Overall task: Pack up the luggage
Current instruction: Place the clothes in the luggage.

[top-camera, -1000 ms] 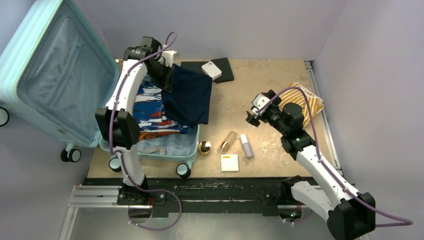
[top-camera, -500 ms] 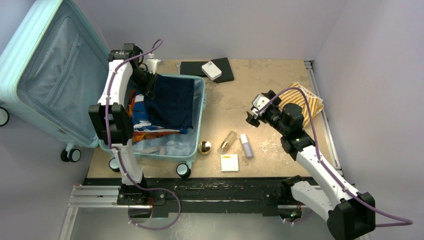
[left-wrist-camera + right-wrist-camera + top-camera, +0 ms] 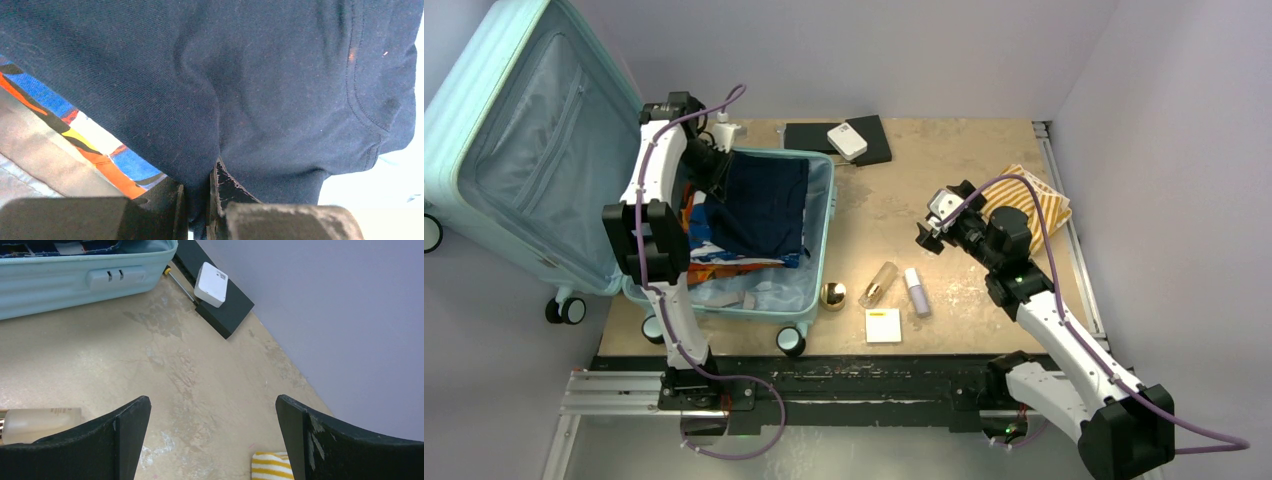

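Note:
The pale mint suitcase (image 3: 820,200) lies open on the table's left, its lid (image 3: 524,160) raised against the left wall. Inside lie a colourful patterned cloth (image 3: 714,248) and a dark navy garment (image 3: 764,205) on top. My left gripper (image 3: 711,172) is at the suitcase's far-left corner, shut on the navy garment (image 3: 260,85), a fold pinched between its fingers (image 3: 227,187). My right gripper (image 3: 926,238) hovers open and empty over the table's middle-right; the suitcase's side (image 3: 75,277) shows in its view.
A black flat case (image 3: 811,137) with a white box (image 3: 847,140) sits at the back. A clear bottle (image 3: 879,282), a lavender tube (image 3: 916,291), a gold ball (image 3: 832,295) and a yellow-white card (image 3: 884,325) lie near the front. A yellow striped cloth (image 3: 1036,205) is at right.
My left gripper has pulled the navy garment leftward from over the suitcase's right rim into the suitcase, where it now lies flatter. The right arm has not moved.

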`<state>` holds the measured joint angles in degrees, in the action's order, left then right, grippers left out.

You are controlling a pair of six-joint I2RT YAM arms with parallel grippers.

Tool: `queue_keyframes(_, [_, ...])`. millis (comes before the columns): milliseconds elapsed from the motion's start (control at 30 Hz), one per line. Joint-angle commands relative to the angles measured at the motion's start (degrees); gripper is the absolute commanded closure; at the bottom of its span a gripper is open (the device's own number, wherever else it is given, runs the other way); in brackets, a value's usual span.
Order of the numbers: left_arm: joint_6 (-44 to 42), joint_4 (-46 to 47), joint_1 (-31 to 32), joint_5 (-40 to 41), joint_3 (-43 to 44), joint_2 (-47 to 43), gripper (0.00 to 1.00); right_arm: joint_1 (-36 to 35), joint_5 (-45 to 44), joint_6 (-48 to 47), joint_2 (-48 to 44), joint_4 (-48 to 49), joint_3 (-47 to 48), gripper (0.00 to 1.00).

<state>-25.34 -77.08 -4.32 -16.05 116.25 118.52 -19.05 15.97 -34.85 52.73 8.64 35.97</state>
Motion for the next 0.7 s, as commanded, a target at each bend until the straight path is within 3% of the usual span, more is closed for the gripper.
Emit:
queue_keyframes(0, [-2.5,1.71,-1.53,4.95,1.56,-0.45,1.0,0.23,-0.41,0.63,-0.7,2.28,-0.55,0.01])
queue_keyframes(67, [-2.44,1.89,-1.54,5.14,1.55,0.11,1.0,0.23,-0.33,0.62,-0.79,2.25,-0.57,0.01])
queue_keyframes(200, [-2.17,1.85,-1.6,5.26,1.49,0.25,0.85,0.24,-0.4,0.57,-0.79,2.09,-0.55,0.01])
queue_keyframes(300, [-1.55,2.55,-1.94,6.1,1.23,-1.54,0.47,0.2,-0.42,0.56,-1.1,2.06,-0.71,0.01])
queue_keyframes(433, [-0.2,6.53,-2.51,6.16,-0.14,-7.34,0.21,0.24,-0.41,0.55,-1.06,2.17,-0.9,0.01])
queue_keyframes(567, [-0.18,10.76,-2.46,2.88,-6.86,-15.96,0.16,0.24,-0.41,0.54,-1.09,2.17,-0.85,0.01])
queue_keyframes(667, [-1.91,12.44,-2.32,-0.42,-14.28,-20.95,0.27,0.24,-0.88,1.5,-1.22,2.58,-0.73,0.01])
